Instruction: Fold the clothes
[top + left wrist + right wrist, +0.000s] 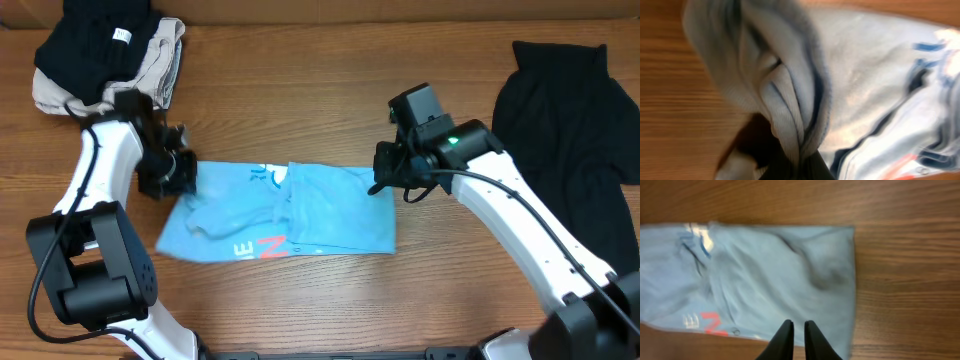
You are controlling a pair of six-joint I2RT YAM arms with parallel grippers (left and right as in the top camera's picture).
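One T-shirt [290,215] lies partly folded on the table [320,90]. The left gripper [185,175] is clamped on its bunched left end. The right gripper [385,183] has its jaws together at its right edge. A black-and-beige pile [100,50] sits far left, and a black garment [570,130] lies on the right.

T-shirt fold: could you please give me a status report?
Left hand shut on light-blue T-shirt. Right hand shut at its far edge, hold unclear. Black garment and black-and-beige pile lie apart.
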